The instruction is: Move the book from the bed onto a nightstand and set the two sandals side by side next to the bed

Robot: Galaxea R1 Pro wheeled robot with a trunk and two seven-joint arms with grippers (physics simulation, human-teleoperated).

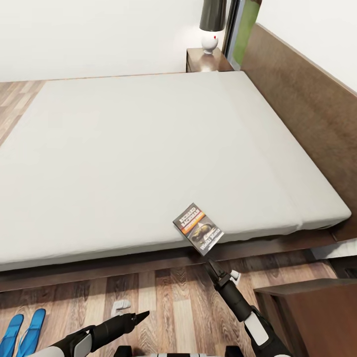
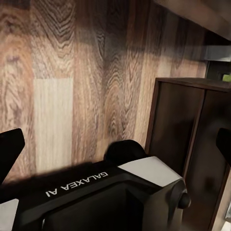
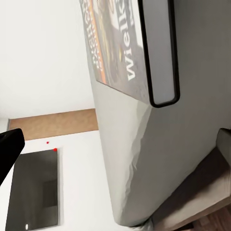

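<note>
The book (image 1: 198,229), dark-covered with an orange band, lies at the near edge of the bed's off-white mattress (image 1: 124,163), one corner past the edge. The right wrist view shows its cover and page edge (image 3: 120,43) close ahead. My right gripper (image 1: 210,263) is just below that corner, open, with one dark finger (image 3: 8,154) far to the side and nothing between the fingers. Over the floor, my left gripper (image 1: 141,316) is open too, its fingers (image 2: 9,150) spread wide. Two blue sandals (image 1: 22,333) lie side by side on the floor beside the bed.
A nightstand (image 1: 206,60) with a lamp (image 1: 212,22) stands beyond the bed's far side by the headboard (image 1: 307,109). A second dark cabinet (image 1: 312,312) is close at my right, and shows as a dark panel (image 2: 192,144) in the left wrist view. The floor is wood planks (image 1: 163,292).
</note>
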